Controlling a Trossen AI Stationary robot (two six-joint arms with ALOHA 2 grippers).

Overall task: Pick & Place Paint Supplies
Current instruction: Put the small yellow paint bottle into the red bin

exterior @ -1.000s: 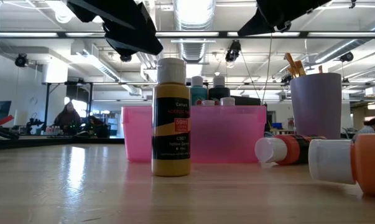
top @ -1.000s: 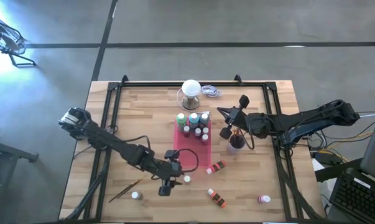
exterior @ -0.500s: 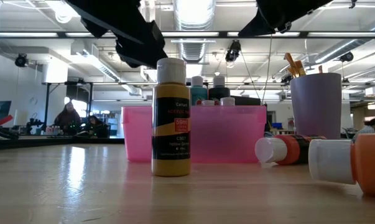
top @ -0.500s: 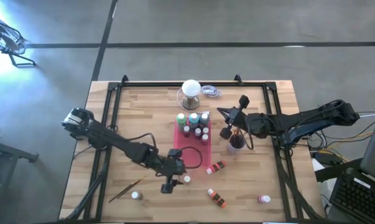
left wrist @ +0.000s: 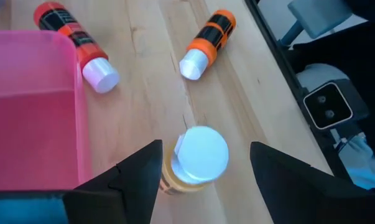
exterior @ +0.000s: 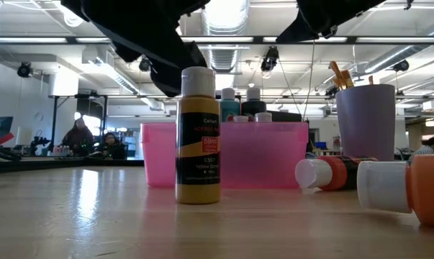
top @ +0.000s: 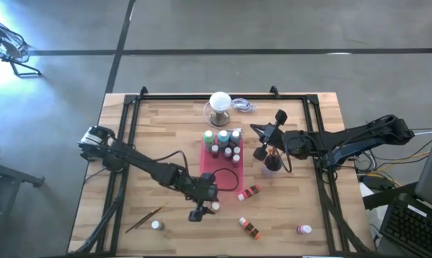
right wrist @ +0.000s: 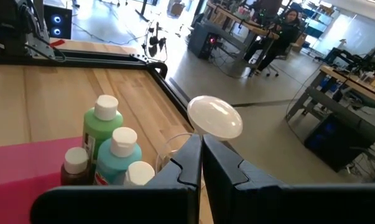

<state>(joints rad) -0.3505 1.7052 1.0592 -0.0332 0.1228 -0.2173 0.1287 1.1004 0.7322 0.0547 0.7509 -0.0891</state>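
An ochre paint bottle with a white cap stands upright on the wood just near of the pink tray. My left gripper is open and hovers over the bottle. One finger stands on each side of the cap, apart from it. In the high view the left gripper sits beside the bottle. My right gripper is shut above the purple cup that holds brushes. Several bottles stand at the tray's far end.
Two orange bottles lie on their sides. A pink bottle stands near the table's near edge, as does a white-capped bottle next to a loose brush. The white ball-topped stand is by the far edge.
My left gripper has moved toward the table's right and down, coming over the ochre bottle's cap. The bottle has stayed where it was. The right arm has kept still.
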